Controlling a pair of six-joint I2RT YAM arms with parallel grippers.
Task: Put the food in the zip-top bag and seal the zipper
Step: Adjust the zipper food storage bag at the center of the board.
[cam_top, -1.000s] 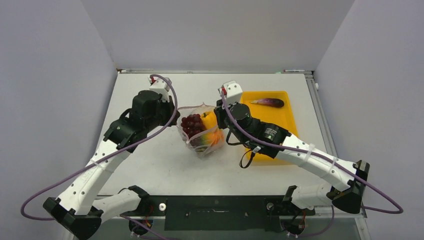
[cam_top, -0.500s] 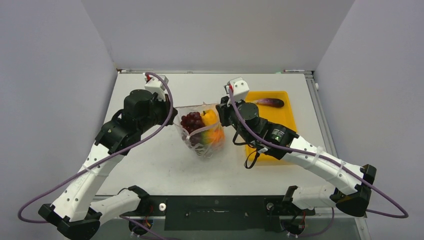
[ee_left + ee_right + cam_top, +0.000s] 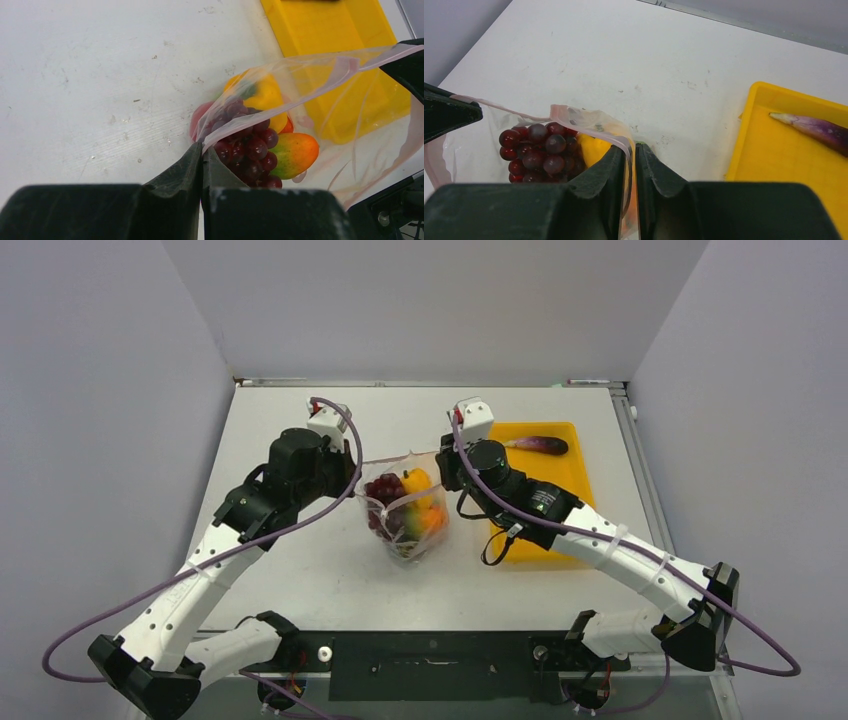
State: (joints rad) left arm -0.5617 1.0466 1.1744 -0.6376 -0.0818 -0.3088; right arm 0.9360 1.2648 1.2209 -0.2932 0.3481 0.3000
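Zip-top bag [image 3: 408,538], food [image 3: 255,147] inside, left tool [image 3: 202,151] and right tool [image 3: 630,148] clamped on its rim

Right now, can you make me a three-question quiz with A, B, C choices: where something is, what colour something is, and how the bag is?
1. Where is the eggplant?
A. inside the zip-top bag
B. on the yellow tray
C. on the floor

2. What colour are the grapes?
A. dark red
B. green
C. blue

3. How is the bag's mouth?
A. zipped shut
B. held open
C. rolled up

Answers:
1 B: the eggplant lies on the tray, outside the bag.
2 A: the bunch inside the bag is dark red.
3 B: the left gripper and right gripper each pinch one side of the mouth, and it gapes between them.
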